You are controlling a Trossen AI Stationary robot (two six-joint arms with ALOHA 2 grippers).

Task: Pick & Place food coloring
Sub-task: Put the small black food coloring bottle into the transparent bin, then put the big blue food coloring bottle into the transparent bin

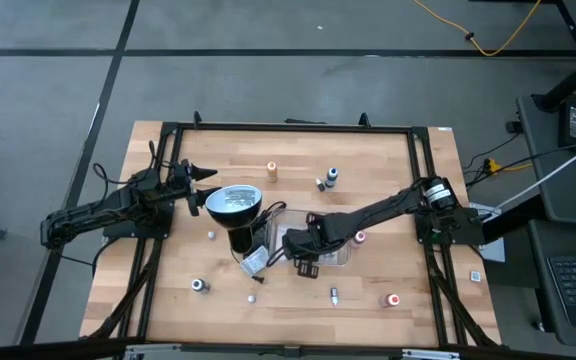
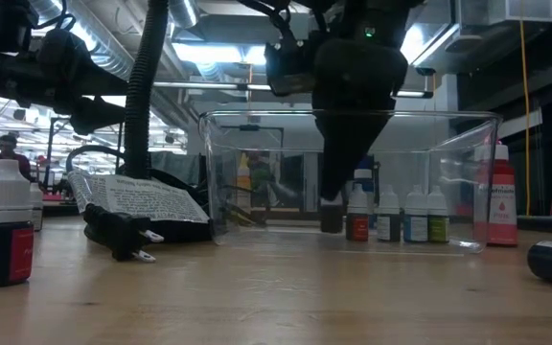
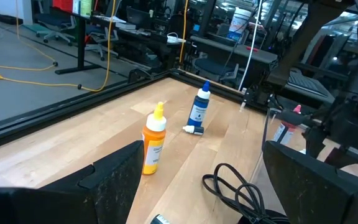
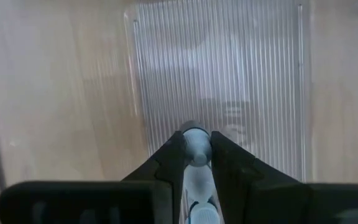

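One small white-capped food coloring bottle (image 4: 196, 144) is clenched between the two fingers of the right pincer (image 4: 195, 149), which reaches down inside the clear ribbed plastic tray (image 4: 229, 56) near the middle of the counter (image 1: 368, 170). From table height the right pincer (image 2: 338, 196) hangs in the tray (image 2: 448, 125), just beside a row of upright bottles (image 2: 398, 213) already standing on its floor. A red bottle (image 2: 499, 196) stands near the tray's outer wall; whether it is inside cannot be told.

Beside the tray stands the black lamp (image 1: 234, 203) with its round silvery head, its cord and plug (image 2: 123, 235) lying on the wood.

Farther out, the left pincer (image 1: 200, 174) waits over the counter's left side with its fingers spread apart and empty. Ahead of it stand an orange bottle (image 3: 154, 140) and a blue bottle (image 3: 199, 109). More bottles are scattered across the counter, among them one with a red cap (image 1: 393, 299) near the front right.
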